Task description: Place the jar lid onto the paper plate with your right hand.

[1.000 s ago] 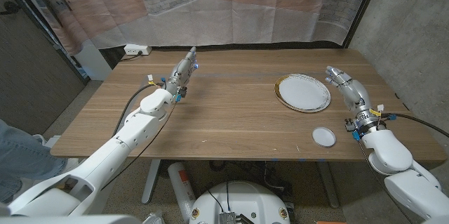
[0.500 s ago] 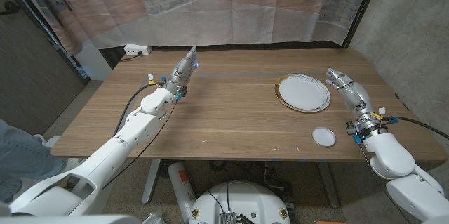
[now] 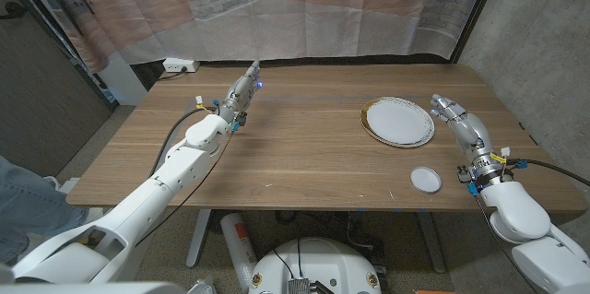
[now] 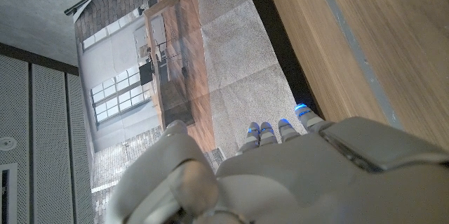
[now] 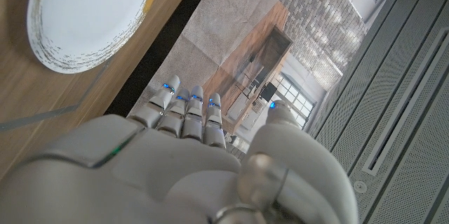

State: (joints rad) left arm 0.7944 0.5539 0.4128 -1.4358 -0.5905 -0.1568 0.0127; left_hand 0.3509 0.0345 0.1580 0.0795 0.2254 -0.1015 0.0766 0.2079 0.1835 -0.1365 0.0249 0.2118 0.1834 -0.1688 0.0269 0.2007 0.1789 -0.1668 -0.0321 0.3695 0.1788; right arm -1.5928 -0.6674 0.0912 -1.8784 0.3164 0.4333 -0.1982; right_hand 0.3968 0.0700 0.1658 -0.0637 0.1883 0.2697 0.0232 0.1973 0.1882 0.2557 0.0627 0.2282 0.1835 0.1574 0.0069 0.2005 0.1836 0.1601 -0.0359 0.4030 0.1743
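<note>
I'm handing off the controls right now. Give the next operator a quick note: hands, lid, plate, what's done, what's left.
Right hand: holds nothing, fingers extended, just right of the plate.
Left hand: holds nothing, far across the table, out of the job.
Lid: on the table near the front edge, short of the plate, untouched.
Done: nothing yet.
Left: bring the right hand back to the lid, pick it up, set it on the plate.

The head view looks down from above over the whole bench [image 3: 304, 147], with both arms entering from the bottom corners. The left wrist view sits close behind the left hand [image 4: 280, 175], facing past the bench edge toward the curtain [image 4: 238, 62]. The right wrist view sits close behind the right hand [image 5: 175, 168]. It shares the paper plate [image 5: 88, 13] with the head view [image 3: 397, 121].
</note>
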